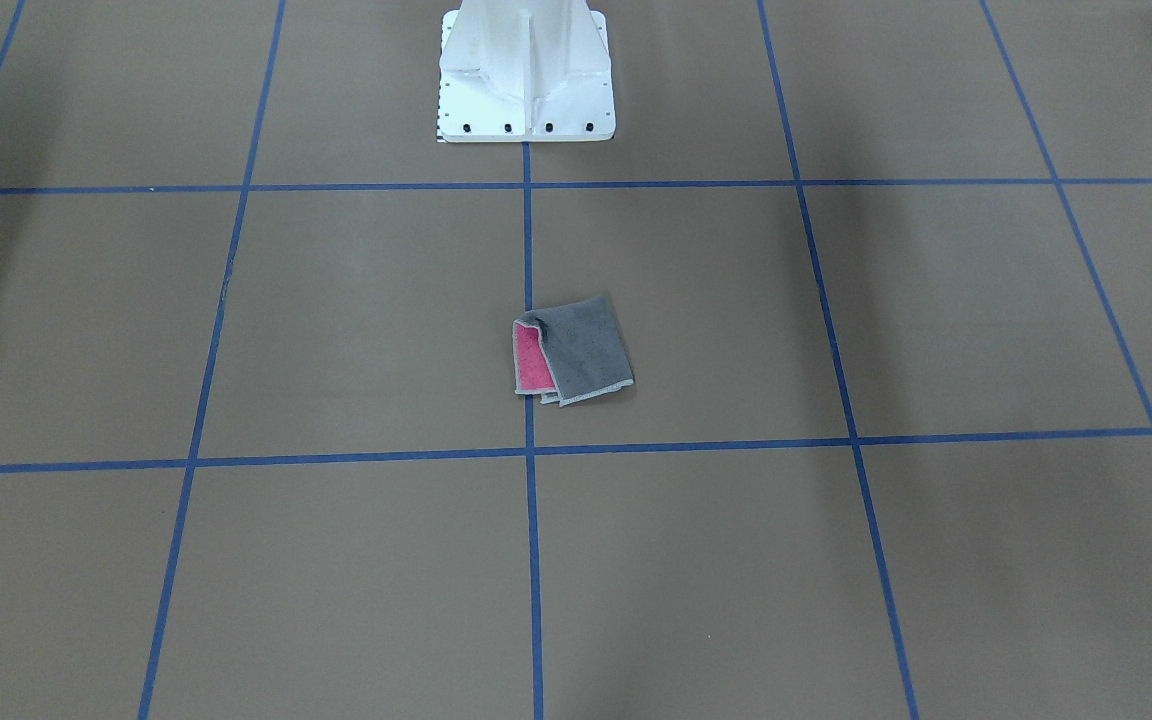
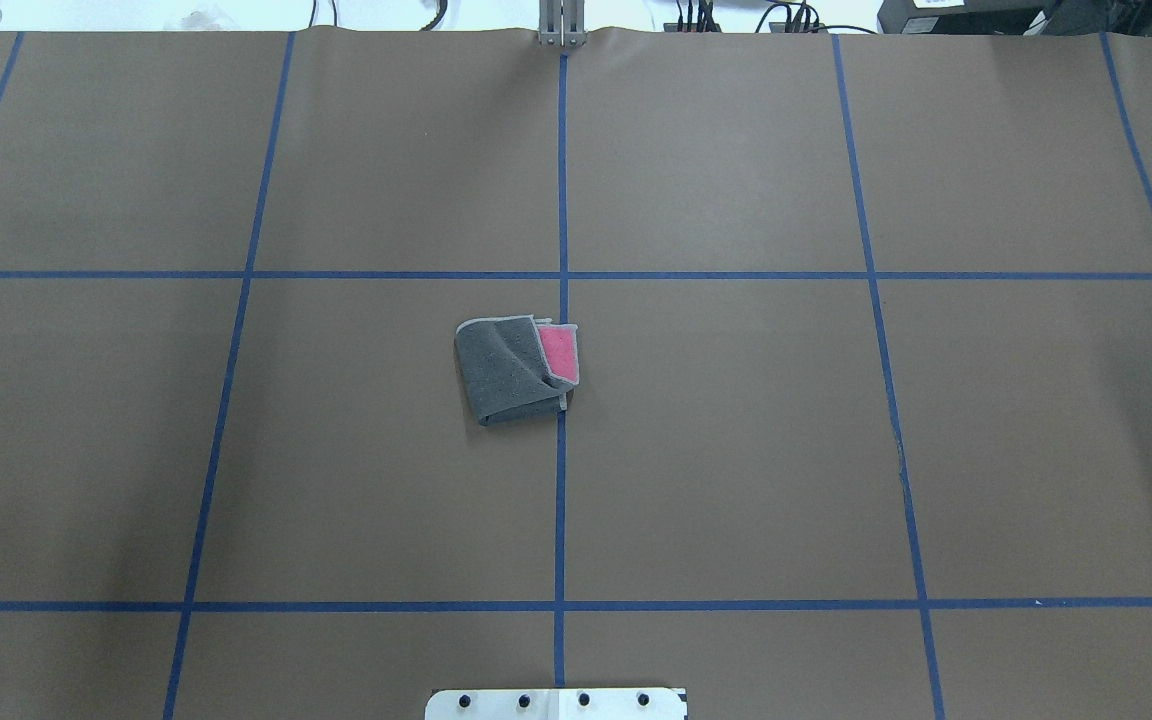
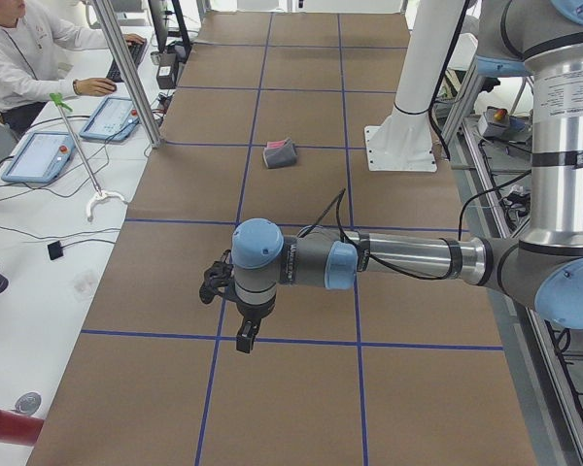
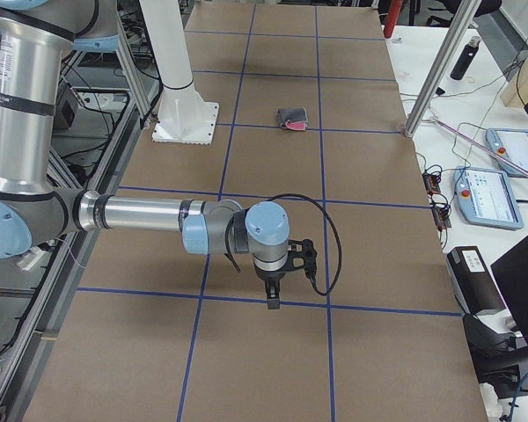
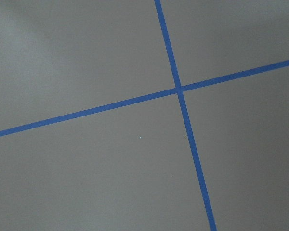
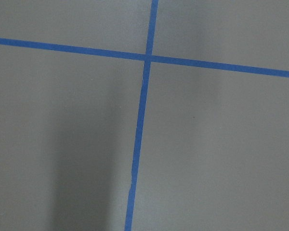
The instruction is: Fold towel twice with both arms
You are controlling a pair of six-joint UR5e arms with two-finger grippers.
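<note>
The towel (image 1: 581,350) lies folded on the brown table near the centre line, dark grey face up, with a strip of pink showing along one edge. It also shows in the overhead view (image 2: 506,370), the left side view (image 3: 280,153) and the right side view (image 4: 292,118). No gripper touches it. My left gripper (image 3: 245,335) hangs over the table far from the towel, and my right gripper (image 4: 273,297) does the same at the other end. I cannot tell whether either is open or shut. Both wrist views show only bare table.
The white bolted pedestal (image 1: 526,75) stands behind the towel. Blue tape lines (image 2: 561,200) grid the brown table cover. Metal posts (image 3: 126,73), tablets (image 3: 41,155) and a seated operator (image 3: 19,49) are along the table side opposite the pedestal.
</note>
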